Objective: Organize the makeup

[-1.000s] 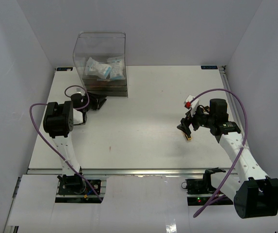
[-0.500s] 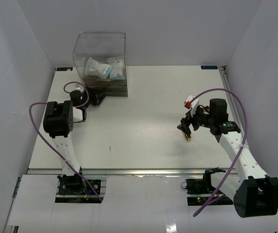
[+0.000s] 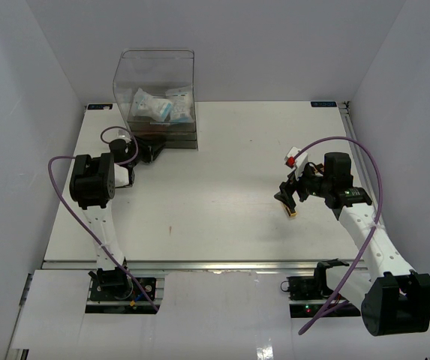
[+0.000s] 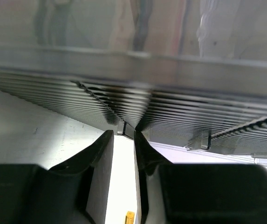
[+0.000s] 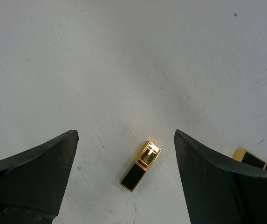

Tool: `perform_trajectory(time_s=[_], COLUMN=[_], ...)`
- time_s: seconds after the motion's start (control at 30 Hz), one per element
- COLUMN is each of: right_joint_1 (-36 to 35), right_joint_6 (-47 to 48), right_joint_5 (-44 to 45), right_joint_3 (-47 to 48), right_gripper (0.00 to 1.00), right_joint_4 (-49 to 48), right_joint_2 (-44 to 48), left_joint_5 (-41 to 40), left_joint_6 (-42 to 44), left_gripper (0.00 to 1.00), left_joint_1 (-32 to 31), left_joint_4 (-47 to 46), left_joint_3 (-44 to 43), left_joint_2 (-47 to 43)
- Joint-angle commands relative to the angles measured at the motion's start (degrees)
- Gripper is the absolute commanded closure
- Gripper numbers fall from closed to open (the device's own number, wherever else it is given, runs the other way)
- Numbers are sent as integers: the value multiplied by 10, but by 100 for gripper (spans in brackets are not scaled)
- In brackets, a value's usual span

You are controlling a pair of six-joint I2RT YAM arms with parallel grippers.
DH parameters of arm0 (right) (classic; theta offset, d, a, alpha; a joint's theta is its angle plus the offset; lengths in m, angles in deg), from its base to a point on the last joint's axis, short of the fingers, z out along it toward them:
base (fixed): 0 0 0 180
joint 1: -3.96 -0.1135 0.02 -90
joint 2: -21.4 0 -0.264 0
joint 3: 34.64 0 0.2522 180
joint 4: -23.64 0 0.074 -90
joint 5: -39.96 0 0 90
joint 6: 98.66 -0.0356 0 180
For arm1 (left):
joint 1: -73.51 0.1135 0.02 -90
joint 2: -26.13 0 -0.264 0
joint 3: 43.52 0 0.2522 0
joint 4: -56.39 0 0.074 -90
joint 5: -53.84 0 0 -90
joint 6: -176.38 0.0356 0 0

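Hovering | right end effector (image 5: 125,133) wide | black-gold tube (image 5: 140,166) lying between its fingers (image 5: 35,172), untouched

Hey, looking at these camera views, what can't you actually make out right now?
Left wrist view: whether the left claw grips the tab on the clear box; too close and blurred.
Right wrist view: a second black-gold tube, mostly behind a finger of the right claw and cut by the frame edge.
Top view: what fills the box's dark lower trays; too small.
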Motion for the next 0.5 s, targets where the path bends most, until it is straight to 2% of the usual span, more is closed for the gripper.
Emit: perform_trajectory(time_s=[0.0,0.2,0.47], right_joint_1=[3,5,6], right_joint_6=[5,4,2], right_joint_5=[-3,-4,-7], right_joint_3=[-2,-2,-3], right_gripper=[10,10,10], right_joint_4=[-7,-7,-7], right_joint_2=[1,3,7], left_joint_5=[-13,-12,0], left_joint_6=[2,3,8], left_gripper=[71,85,90], left_joint_1=[3,4,4], left_joint_4=[-2,-5,-38], left_joint_3=[-15,-13,58], left_joint_2=[7,10,-26])
